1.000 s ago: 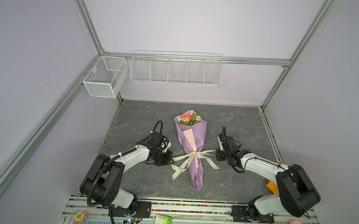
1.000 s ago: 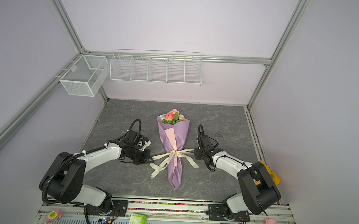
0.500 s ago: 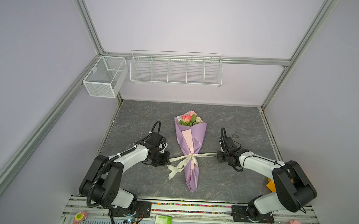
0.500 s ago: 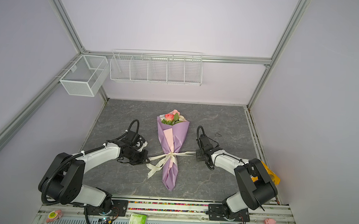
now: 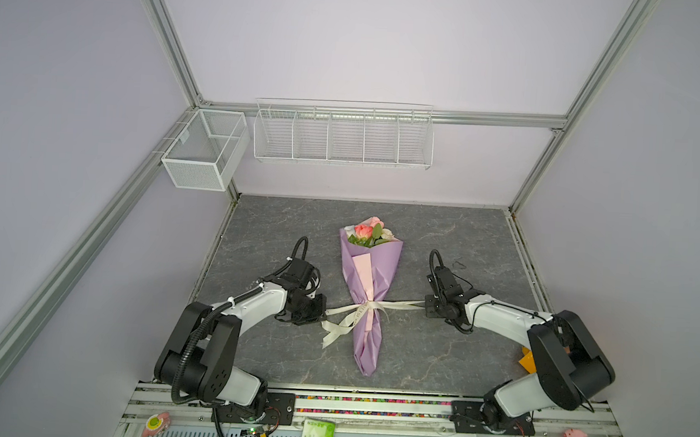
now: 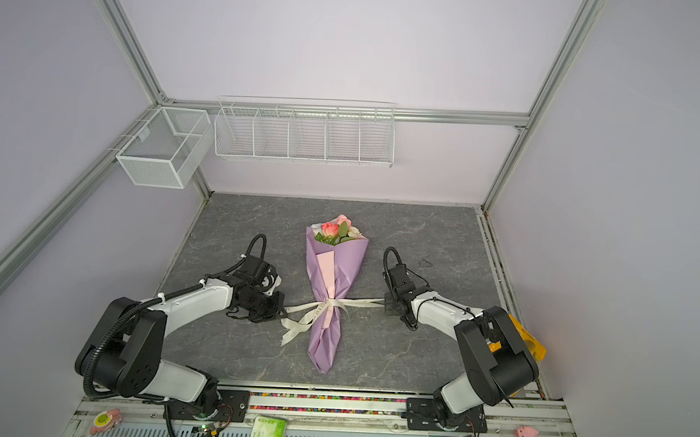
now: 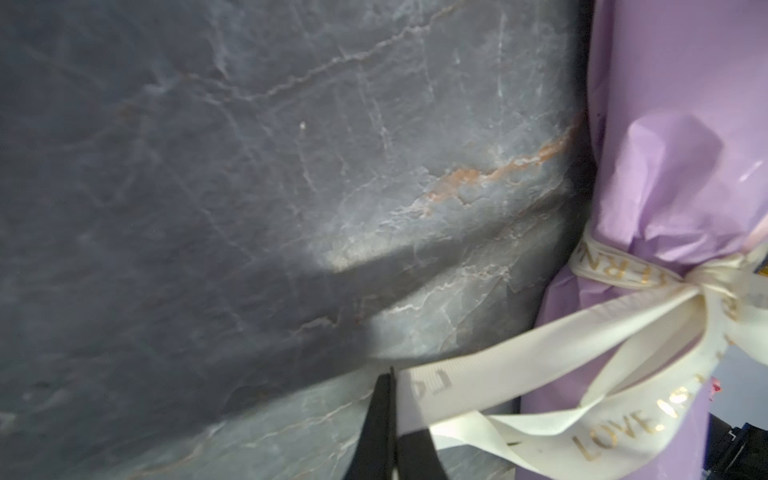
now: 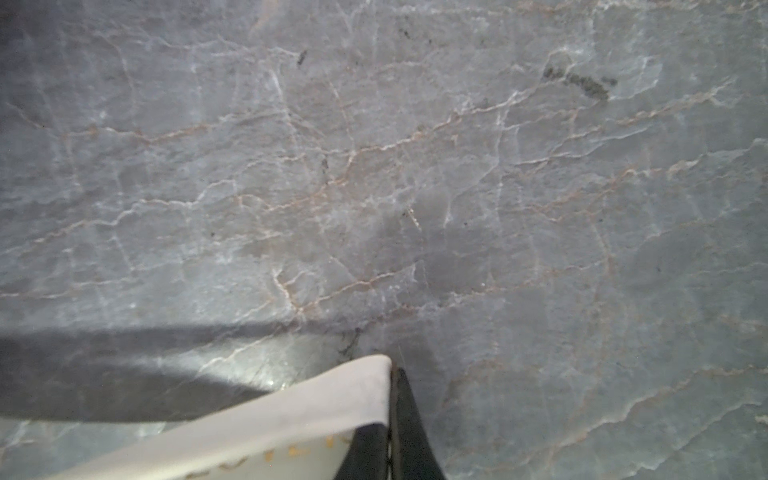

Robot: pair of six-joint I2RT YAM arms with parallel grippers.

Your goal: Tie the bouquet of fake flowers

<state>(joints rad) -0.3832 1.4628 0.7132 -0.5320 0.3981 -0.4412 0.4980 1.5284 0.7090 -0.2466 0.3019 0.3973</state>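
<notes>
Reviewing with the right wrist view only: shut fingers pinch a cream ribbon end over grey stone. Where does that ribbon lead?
Observer: The ribbon runs straight from the right gripper to a knot around the lilac paper wrapping the bouquet of fake flowers.
Operator: And the other arm?
Observer: The left gripper is shut on the opposite strand, across the bouquet.
Operator: Any slack?
Observer: One loose tail curls near the left gripper.

A cream lettered ribbon (image 5: 358, 311) circles the lilac paper wrap (image 5: 380, 271) between the left gripper (image 5: 325, 313) and the right gripper (image 5: 425, 306). Well beyond both, behind the grey marbled tabletop (image 5: 281, 223), hang a white wire rack (image 5: 342, 144) and a mesh basket (image 5: 204, 152).
</notes>
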